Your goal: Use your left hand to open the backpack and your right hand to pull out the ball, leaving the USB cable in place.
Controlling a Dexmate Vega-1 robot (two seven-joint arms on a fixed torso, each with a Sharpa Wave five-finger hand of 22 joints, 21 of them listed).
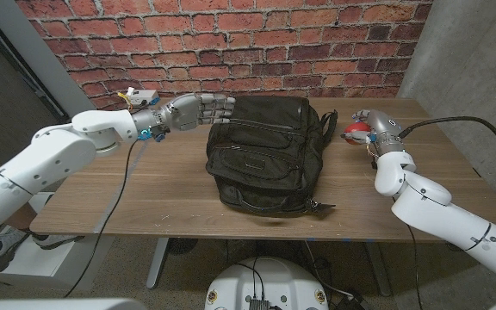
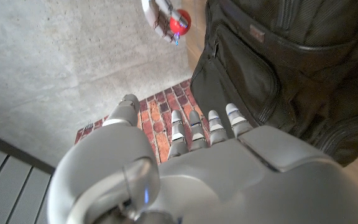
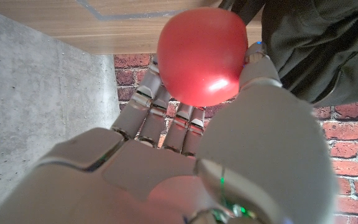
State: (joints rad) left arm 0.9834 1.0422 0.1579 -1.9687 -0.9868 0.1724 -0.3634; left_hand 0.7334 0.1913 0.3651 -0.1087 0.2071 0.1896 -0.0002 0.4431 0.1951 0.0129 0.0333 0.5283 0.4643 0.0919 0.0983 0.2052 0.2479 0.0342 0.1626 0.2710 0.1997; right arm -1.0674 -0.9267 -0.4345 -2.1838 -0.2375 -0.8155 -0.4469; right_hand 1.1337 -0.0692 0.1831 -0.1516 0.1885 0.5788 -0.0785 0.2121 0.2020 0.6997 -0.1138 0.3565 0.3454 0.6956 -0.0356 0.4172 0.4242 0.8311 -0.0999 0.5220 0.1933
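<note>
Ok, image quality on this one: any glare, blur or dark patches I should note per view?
Head view: evenly lit and sharp, though the black backpack swallows detail. Left wrist view: the left hand up close is soft, the backpack sharper. Right wrist view: the red ball carries a bright highlight, and the right hand holding it is blurred and picks up a red tint.

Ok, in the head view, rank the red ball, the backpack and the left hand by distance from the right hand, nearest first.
1. Red ball: gripped in the right hand itself, at the table's right side.
2. Backpack: mid-table, just to the left of that hand.
3. Left hand: farthest, at the backpack's far left corner.
</note>
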